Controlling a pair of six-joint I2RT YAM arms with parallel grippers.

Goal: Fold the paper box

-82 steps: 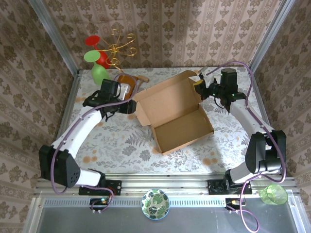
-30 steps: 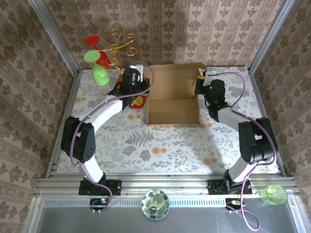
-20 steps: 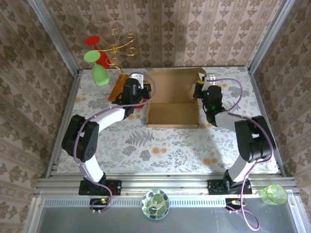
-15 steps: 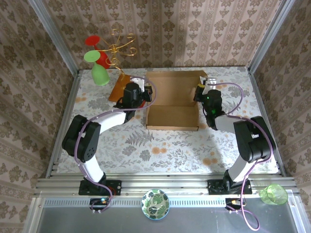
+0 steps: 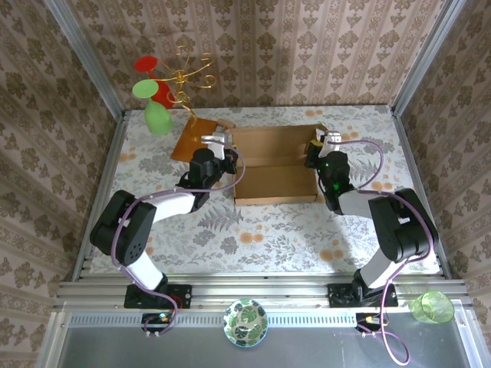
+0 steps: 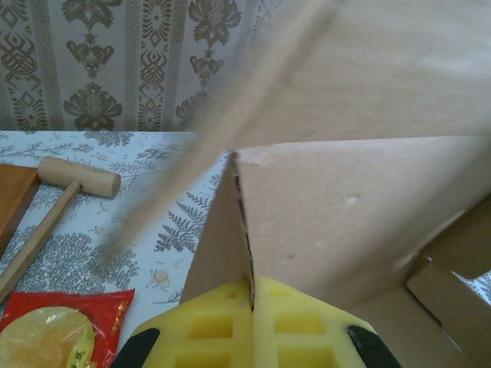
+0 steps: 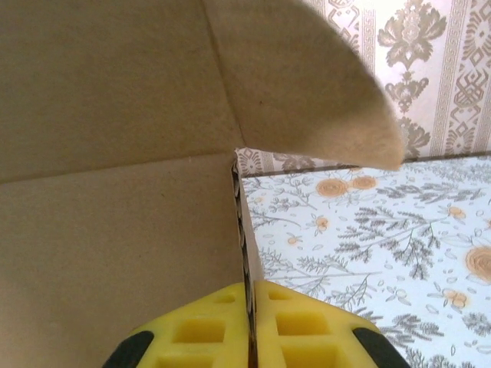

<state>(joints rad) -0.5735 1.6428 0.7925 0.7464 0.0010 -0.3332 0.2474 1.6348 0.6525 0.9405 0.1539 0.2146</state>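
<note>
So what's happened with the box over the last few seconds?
The paper box was swung from diagonal to square with the table, and its lid has tipped forward. The left gripper and right gripper now pinch its side walls. The green cup stayed put.

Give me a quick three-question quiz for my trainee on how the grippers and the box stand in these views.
1. True or false: the left gripper is shut on a wall of the paper box.
2. Which lies beside the box in the left wrist view? A) wooden mallet B) glass bottle C) metal spoon
3. Fill in: seen from the top camera, the right gripper clamps the box's ____ wall.
Key: 1 true; 2 A; 3 right.
</note>
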